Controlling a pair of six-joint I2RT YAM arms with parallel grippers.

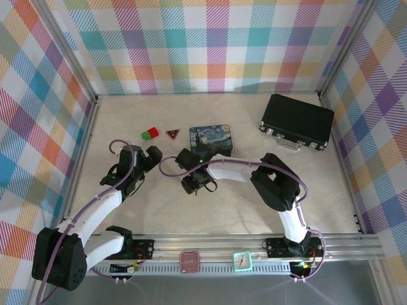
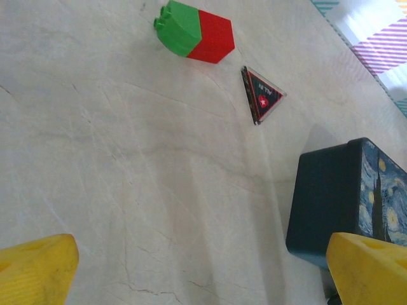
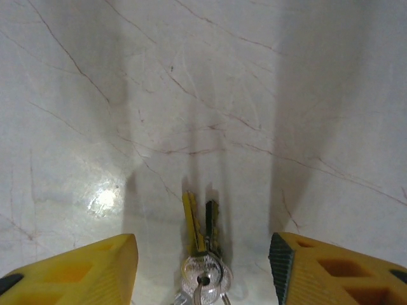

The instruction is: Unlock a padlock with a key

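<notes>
Key (image 3: 202, 222), in the right wrist view, lies flat on the pale marbled tabletop (image 3: 210, 76). It shows as two slim blades, one brassy and one darker, joined at a small metal ring (image 3: 203, 276) at the near end. The right gripper (image 3: 202, 249) straddles it with one yellow finger on each side. Bare tabletop shows between each finger and the blades, so the gripper is released and grasping nothing. I judge it is lined up this way so that a squeeze would catch the blades across their thin sides. More metal shows beyond the ring at the bottom edge, but I cannot tell whether it belongs to the padlock.

In the left wrist view the left gripper (image 2: 203, 260) is spread wide and empty, its yellow fingertips at the two lower corners. Ahead of it sit a green-and-red toy block (image 2: 194, 30) and a dark-red triangle (image 2: 261, 95). The blue starry-night tin (image 2: 346, 197) is just beside the right fingertip. This arm looks parked, probably to leave room for the other one.

From the top camera, the right arm reaches across to the middle of the tabletop (image 1: 222, 210). Its gripper (image 1: 193, 183) points down just in front of the tin (image 1: 211, 140), with the left gripper (image 1: 143, 162) near it on the left. A black briefcase (image 1: 297, 121) lies well apart at the far right.
</notes>
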